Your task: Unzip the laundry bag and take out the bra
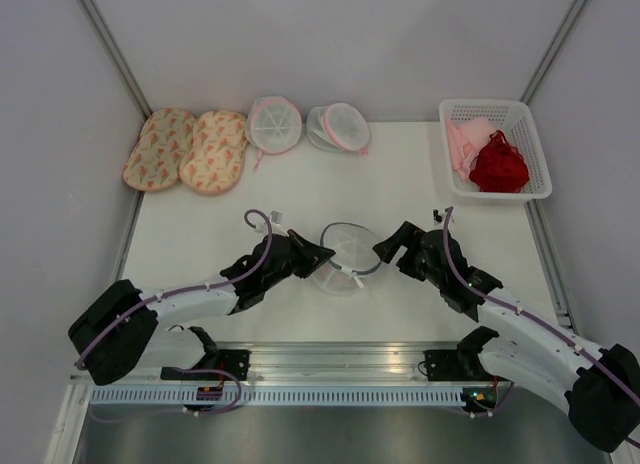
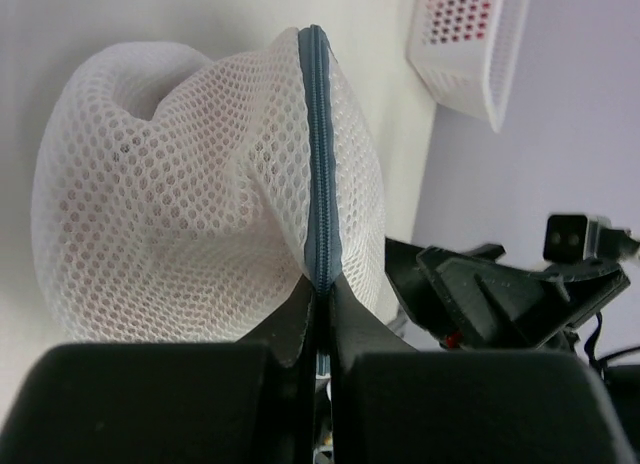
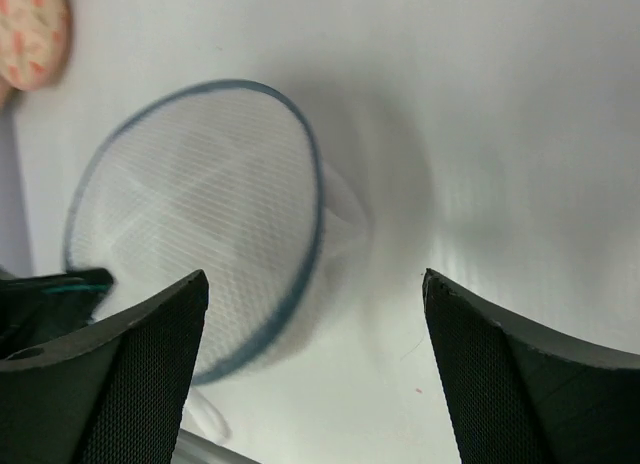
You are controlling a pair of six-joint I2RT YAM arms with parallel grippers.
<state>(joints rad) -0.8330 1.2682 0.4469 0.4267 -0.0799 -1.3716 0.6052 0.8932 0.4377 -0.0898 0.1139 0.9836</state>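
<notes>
The laundry bag (image 1: pixel 345 252), a round white mesh pouch with a dark grey zipper rim, stands on edge at the table's middle. My left gripper (image 1: pixel 318 256) is shut on the bag's left side. In the left wrist view its fingertips (image 2: pixel 320 289) pinch the zipper rim (image 2: pixel 320 174), and the mesh (image 2: pixel 180 194) bulges beyond them. My right gripper (image 1: pixel 390 246) hangs open just right of the bag, clear of it. In the right wrist view the bag (image 3: pixel 200 214) lies ahead and left of the wide-apart gripper (image 3: pixel 315 277). The bra is in the white basket.
At the back left lie two floral pads (image 1: pixel 185 149) and two white mesh pouches with pink trim (image 1: pixel 273 124) (image 1: pixel 340 127). A white basket (image 1: pixel 480 106) at the back right holds the dark red bra (image 1: pixel 498 166) and pale pink cloth (image 1: pixel 465 144).
</notes>
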